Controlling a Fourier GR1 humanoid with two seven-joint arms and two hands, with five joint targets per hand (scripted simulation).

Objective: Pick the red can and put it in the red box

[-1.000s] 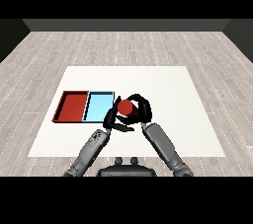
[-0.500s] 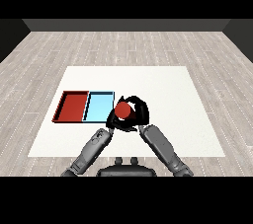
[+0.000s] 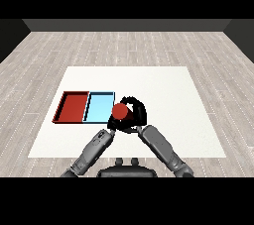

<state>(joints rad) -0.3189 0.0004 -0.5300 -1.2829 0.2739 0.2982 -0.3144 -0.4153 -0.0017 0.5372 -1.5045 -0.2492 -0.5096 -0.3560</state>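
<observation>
Change: the red can (image 3: 120, 112) is drifting left, now overlapping the light blue tray's (image 3: 99, 108) right edge.
Right hand (image 3: 137, 115): curling round the can, carrying it.
Left hand (image 3: 112, 126): mostly hidden under the can; fingers impossible to tell.
Red tray (image 3: 73, 107): lying left of the blue one on the table (image 3: 163, 90).

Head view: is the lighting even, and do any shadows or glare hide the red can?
Head view: lighting is flat and even, with no glare on the white table; the red cylindrical can shows clearly, partly covered by the black right hand curled round it; the red tray and light blue tray carry dark shadows along their inner edges.
</observation>
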